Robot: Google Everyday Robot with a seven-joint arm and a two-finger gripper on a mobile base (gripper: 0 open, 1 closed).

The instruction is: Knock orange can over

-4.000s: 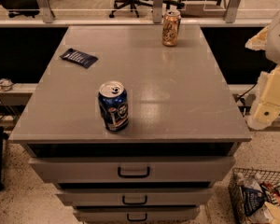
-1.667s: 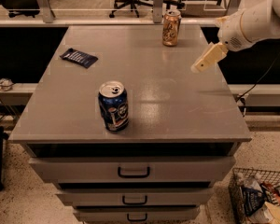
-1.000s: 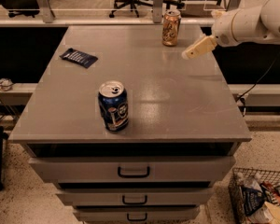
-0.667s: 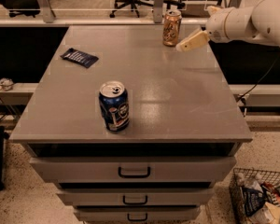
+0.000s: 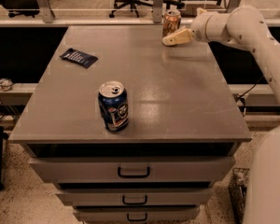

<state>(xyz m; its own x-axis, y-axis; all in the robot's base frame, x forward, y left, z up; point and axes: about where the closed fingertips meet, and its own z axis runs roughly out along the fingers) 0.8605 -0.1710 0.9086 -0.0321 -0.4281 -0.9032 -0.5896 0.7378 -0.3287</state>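
The end effector (image 5: pixel 168 40), open or closed I cannot tell, sits by the upper-right orange can (image 5: pixel 171 22): push high, sideways.

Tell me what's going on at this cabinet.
A robot arm is out to knock over the orange can at the far edge of the cabinet top. Its gripper sits just beside the can's lower right, and the can stands upright. The blue can near the front and the dark packet on the left are well away from it.
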